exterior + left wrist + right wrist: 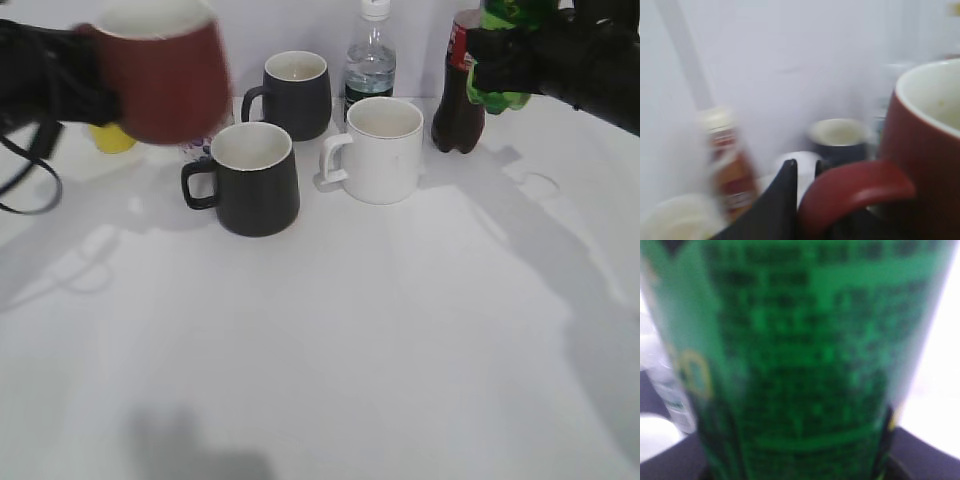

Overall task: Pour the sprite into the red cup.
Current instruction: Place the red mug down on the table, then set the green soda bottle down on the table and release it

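Note:
The red cup [165, 75] hangs in the air at the upper left, blurred, held by my left gripper [75, 75]. In the left wrist view my left gripper [807, 172] is shut on the red cup's loop handle [855, 192]; its white inside shows at the right. The sprite [505, 50], a green bottle, is lifted at the upper right inside my right gripper [500, 60], its base above the table. In the right wrist view the sprite [800, 360] fills the frame with its green label and yellow mark; the fingers are mostly hidden behind it.
On the white table stand a black mug [250, 178] at front, another black mug [295, 93] behind it, a white mug [378, 150], a clear water bottle [370, 60], a dark cola bottle [458, 100] and a small yellow cup [112, 138].

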`<state>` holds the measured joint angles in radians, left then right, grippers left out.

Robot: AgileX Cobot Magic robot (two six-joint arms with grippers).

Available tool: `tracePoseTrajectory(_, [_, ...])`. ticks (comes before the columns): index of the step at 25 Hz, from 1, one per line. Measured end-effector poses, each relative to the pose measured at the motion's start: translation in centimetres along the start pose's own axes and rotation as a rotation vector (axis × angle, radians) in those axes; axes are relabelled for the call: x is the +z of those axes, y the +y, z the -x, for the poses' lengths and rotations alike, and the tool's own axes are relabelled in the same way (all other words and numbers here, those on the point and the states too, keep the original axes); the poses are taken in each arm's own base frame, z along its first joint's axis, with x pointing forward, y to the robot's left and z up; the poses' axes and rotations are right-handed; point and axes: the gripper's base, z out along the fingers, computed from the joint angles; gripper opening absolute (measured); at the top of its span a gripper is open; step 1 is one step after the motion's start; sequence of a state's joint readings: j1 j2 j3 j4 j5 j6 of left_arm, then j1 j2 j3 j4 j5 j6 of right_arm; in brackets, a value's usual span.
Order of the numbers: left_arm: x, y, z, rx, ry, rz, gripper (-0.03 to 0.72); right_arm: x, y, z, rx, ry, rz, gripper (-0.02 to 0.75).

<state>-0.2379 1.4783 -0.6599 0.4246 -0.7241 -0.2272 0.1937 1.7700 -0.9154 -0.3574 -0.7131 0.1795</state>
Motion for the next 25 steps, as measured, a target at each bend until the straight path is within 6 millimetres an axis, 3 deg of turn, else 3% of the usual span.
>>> tracePoseTrajectory(5, [-0.9,3.7,-0.3,-0.03,0.003,0.141,0.076,0.4,-1.2,-1.9,0.138,0.041,-0.115,0.375])
tracePoseTrajectory(11, [-1.2,6.1,-1.9,-0.05,0.053,0.217,0.076,-0.9,-1.0,-4.2,0.196,0.09,-0.153,0.375])
tracePoseTrajectory(18, [0.1,6.8,-6.3,-0.089,0.157,0.223,0.076,-1.1,-0.8,-5.7,0.173,0.102,-0.151,0.375])
tracePoseTrajectory(25, [1.2,7.1,-9.9,-0.099,0.156,0.243,0.076,-0.8,-0.8,-6.5,0.134,0.081,-0.145,0.375])
